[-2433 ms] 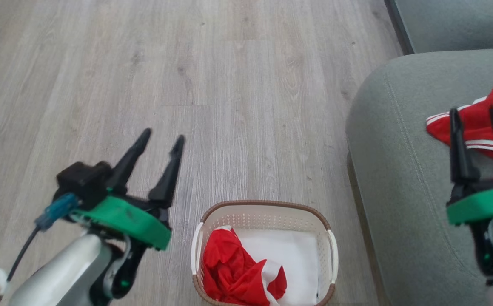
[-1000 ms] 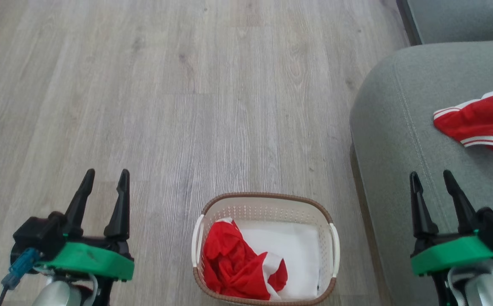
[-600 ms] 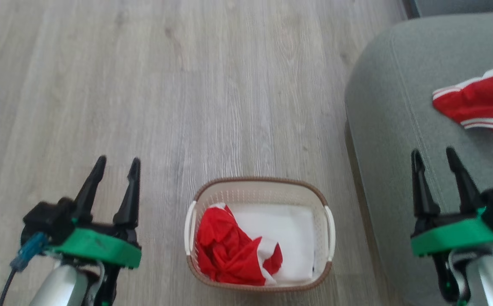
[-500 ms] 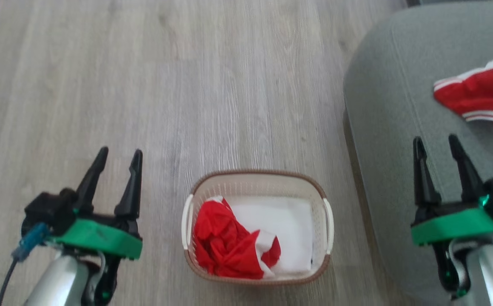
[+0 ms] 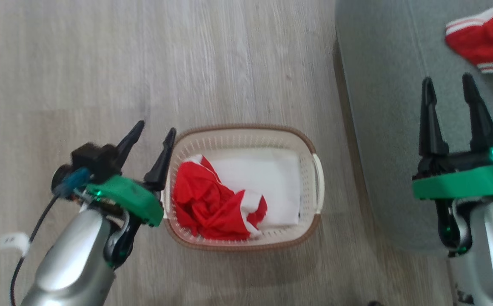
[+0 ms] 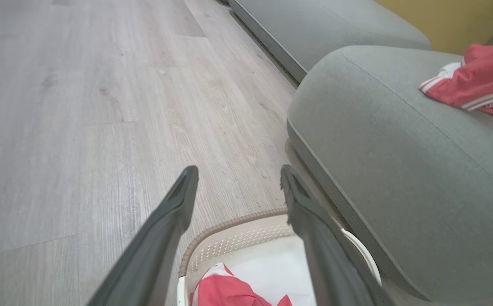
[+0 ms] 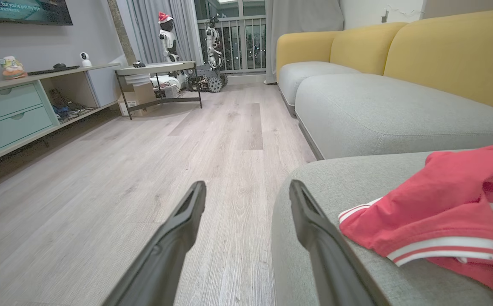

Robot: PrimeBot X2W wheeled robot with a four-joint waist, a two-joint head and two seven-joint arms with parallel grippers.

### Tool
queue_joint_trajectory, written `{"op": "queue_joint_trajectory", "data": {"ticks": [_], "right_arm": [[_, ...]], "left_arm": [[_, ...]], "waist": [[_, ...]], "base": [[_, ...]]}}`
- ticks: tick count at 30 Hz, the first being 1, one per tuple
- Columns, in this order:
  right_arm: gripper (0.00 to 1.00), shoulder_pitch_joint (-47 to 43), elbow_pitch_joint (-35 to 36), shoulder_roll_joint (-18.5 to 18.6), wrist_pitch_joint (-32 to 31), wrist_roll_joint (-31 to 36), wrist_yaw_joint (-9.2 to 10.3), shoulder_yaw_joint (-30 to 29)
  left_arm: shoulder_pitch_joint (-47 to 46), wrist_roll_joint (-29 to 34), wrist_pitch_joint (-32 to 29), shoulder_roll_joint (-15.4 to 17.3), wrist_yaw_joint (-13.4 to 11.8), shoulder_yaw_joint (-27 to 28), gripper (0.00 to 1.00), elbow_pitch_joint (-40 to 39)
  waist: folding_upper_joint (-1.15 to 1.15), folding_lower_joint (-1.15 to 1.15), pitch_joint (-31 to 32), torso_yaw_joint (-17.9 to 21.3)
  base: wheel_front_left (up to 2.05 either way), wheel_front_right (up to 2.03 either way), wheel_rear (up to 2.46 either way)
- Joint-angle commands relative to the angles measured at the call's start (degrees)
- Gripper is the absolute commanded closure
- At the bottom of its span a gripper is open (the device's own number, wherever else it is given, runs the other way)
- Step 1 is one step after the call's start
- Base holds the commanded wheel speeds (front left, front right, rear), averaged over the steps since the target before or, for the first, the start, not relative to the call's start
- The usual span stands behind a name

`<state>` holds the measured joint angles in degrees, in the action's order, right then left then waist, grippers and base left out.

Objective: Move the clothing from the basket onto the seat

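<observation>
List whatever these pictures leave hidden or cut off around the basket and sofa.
- Head view: the crumpled red garment in the basket is bunched; its folds hide whether it is one piece or several.
- Head view: the striped red garment on the seat is cut off by the right edge.
- Head view: the left gripper partly covers the basket's left side.
- Right wrist view: the television is cut off by the top edge.

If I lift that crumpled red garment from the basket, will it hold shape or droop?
Probably floppy: the crumpled red fabric garment lies in soft folds, so it should droop. Likely light, being thin cloth. It overlaps the flat white liner sheet in the cream perforated plastic basket, so that might drag along.
</observation>
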<state>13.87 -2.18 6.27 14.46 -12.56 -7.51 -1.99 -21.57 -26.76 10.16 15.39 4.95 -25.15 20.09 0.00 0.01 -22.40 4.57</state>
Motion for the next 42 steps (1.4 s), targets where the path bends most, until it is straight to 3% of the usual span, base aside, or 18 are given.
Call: {"op": "queue_joint_trajectory", "data": {"ticks": [1,17,29,42], "right_arm": [[0.00,1.6,2.4,-0.3,0.5,0.5,0.02,0.9],[0.00,8.0,7.8,-2.4,0.5,2.1,0.02,1.7],[0.00,13.7,9.8,-3.3,0.5,2.8,0.02,4.2],[0.00,16.9,12.3,-3.4,0.5,1.0,0.02,6.1]], "left_arm": [[-3.0,0.7,-0.1,0.6,0.6,0.9,0.00,0.0],[-17.8,2.6,-3.3,-2.6,2.5,-12.0,0.00,19.7],[-25.3,-1.7,-7.5,-2.6,2.5,-22.9,0.00,32.1],[-31.5,-7.2,-12.9,-2.6,2.5,-34.4,0.00,38.9]], "waist": [[0.00,-0.01,-3.0,1.4],[0.00,-0.01,-14.3,4.4],[0.00,-0.01,-23.0,8.0],[0.00,-0.01,-29.8,11.1]], "base": [[0.00,0.00,0.00],[0.00,0.00,0.00],[0.00,0.00,0.00],[0.00,0.00,0.00]]}}
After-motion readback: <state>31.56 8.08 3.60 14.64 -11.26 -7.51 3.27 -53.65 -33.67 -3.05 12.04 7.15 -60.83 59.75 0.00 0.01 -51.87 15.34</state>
